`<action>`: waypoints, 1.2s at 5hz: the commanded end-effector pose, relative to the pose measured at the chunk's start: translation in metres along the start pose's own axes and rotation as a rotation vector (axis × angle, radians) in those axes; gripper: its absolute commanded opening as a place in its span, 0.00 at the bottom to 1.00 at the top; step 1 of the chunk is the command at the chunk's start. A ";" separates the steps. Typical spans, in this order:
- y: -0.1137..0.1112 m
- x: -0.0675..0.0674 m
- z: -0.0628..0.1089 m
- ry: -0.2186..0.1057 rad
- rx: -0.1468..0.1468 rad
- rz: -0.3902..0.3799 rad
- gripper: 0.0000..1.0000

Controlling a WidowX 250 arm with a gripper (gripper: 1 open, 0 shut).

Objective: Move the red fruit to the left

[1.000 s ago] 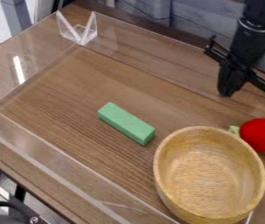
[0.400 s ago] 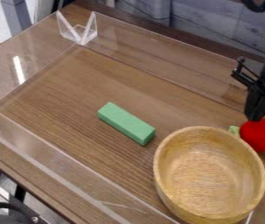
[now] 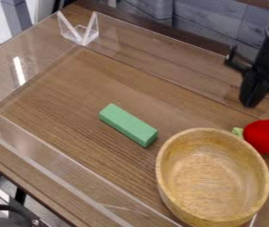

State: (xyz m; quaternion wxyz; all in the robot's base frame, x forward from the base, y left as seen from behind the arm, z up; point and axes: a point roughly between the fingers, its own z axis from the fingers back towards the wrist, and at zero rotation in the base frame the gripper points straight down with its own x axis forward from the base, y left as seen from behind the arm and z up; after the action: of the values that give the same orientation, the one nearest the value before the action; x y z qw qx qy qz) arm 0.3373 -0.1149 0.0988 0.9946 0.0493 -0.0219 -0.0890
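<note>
The tabletop (image 3: 71, 102) looks like wood, brown and smooth, with fine grain running across it and a mostly matt finish that catches a soft sheen toward the left of the frame; the bowl (image 3: 212, 177) at the lower right looks like pale wood, smooth inside, with a gentle satin shine, and the green block (image 3: 128, 125) near the centre has flat, smooth faces with a matt look, while the red fruit (image 3: 265, 135) at the right edge looks like soft felt, its skin matt; at the upper left the small rack (image 3: 80, 29) looks like clear, glossy plastic
</note>
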 end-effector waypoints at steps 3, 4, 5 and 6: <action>-0.014 0.005 0.004 -0.058 -0.037 -0.093 1.00; -0.027 -0.001 -0.009 -0.041 -0.044 -0.110 1.00; -0.038 0.001 -0.018 -0.032 -0.053 -0.141 1.00; -0.046 -0.001 -0.021 -0.020 -0.058 -0.129 1.00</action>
State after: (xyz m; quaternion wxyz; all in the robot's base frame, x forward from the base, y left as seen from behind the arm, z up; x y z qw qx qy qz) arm 0.3224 -0.1527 0.0565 0.9872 0.0289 0.0017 -0.1565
